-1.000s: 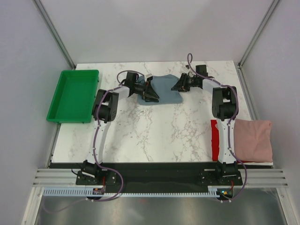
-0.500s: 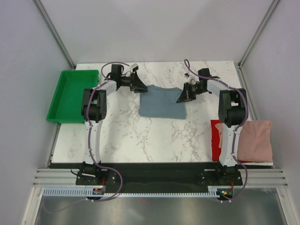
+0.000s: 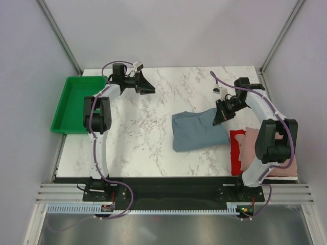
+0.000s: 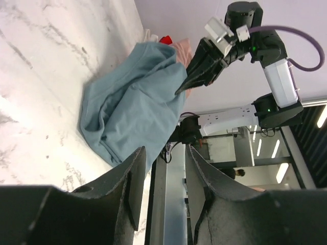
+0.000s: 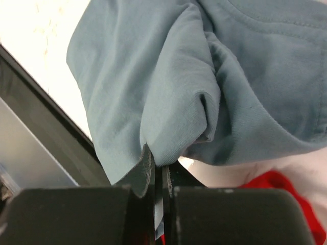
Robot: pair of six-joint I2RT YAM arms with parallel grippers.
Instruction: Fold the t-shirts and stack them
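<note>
Slate blue-grey cloth t-shirt [image 3: 196, 131] folded, partly lifted off desk [image 3: 153, 145] at 4 o'clock, right fingers [image 3: 216, 121] clamped on its edge, left fingers [image 3: 151, 90] parted, green plastic tray [image 3: 79, 104] at 9 o'clock

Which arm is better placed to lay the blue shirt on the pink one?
Probably right. The right pincer is shut on the blue shirt, beside the pink shirt; the left pincer is open, empty, far across the table.
</note>
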